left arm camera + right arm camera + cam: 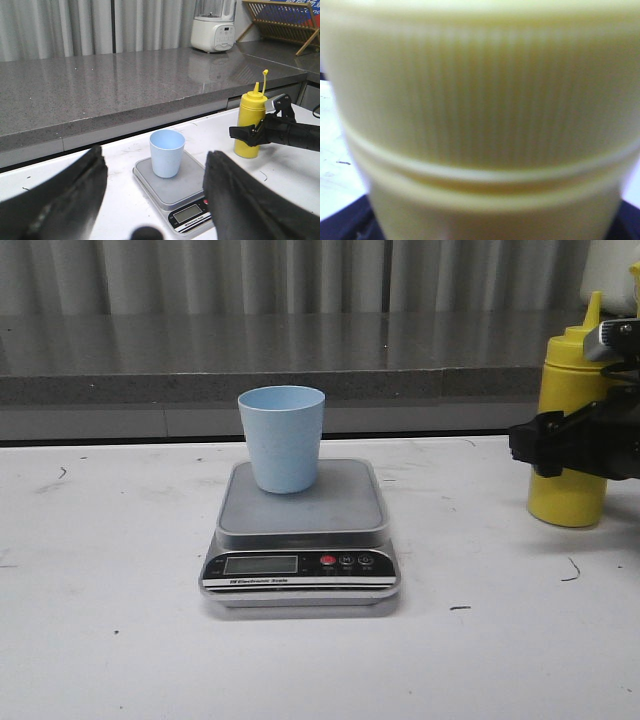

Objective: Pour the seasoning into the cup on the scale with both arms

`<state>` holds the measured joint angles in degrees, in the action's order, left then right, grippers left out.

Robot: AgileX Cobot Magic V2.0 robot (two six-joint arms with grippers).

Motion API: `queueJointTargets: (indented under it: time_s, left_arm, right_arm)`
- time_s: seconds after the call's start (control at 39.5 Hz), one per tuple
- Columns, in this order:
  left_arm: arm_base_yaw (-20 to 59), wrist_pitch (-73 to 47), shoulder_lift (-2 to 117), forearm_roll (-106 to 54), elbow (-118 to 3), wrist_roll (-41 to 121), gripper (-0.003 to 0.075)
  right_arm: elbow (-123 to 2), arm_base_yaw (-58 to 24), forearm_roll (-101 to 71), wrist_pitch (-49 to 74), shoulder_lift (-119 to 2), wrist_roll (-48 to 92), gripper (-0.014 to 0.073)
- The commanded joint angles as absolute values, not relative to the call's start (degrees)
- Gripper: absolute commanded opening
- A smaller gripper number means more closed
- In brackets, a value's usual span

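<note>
On the white table (110, 640), left of centre, nothing of the left arm in the front view; only from its own wrist camera the left gripper (155, 192), two broad black fingers (70, 192) spread wide, blurred and cut off by the frame edge, holding nothing, with cup and scale seen between them further off. At the middle, the scale (300, 540), flat, grey steel platform, black front panel towards the camera, with a blank-looking display, one red button and two dark ones; lettering on the panel too small to read fully. Upright on the platform, set towards its back, the cup (282, 438), pale blue, tapered to the base, mouth upward, inside not visible from the front. Far right, standing on the table well apart from the scale, the seasoning (568, 490): tall yellow squeeze bottle, long axis vertical, pointed nozzle straight up, taller than the cup, its right side crossed by black metal. Around its middle, the right gripper (575, 445), fingers either side of the body; closed on it or merely flanking it, cannot tell. In the right wrist view, only a blurred ribbed yellow cap filling the frame, dark finger corners at the lower edge.
</note>
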<state>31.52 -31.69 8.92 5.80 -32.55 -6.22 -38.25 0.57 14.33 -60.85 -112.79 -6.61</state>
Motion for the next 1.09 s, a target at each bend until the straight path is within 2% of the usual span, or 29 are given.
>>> queueJointTargets:
  time_s: [0.0,0.41,0.68,0.91,1.06]
  left_arm:
    - [31.94,-27.08,10.11,5.51,-34.06,-6.75,0.0421]
    - [31.94,-27.08,10.11,5.51,-34.06,-6.75,0.0421]
    - [31.94,-27.08,10.11,5.51,-34.06,-6.75,0.0421]
    - [31.94,-27.08,10.11,5.51,-34.06,-6.75,0.0421]
    - [31.94,-27.08,10.11,5.51,-34.06,-6.75,0.0421]
  right_arm:
    - [-37.97,0.48,13.63,-65.96,-109.15,-6.55,0.0588]
    - [-28.20,0.48,11.45,-65.96,-101.90,-6.55,0.0588]
    - [-19.50,0.48,8.92,-62.06,-91.67,-6.55,0.0579]
    - [-12.64,0.48,8.65,-47.62,-77.81,-10.84,0.0579]
    - [-12.29,-0.25,8.76,-27.73,-63.83,-17.00,0.0579]
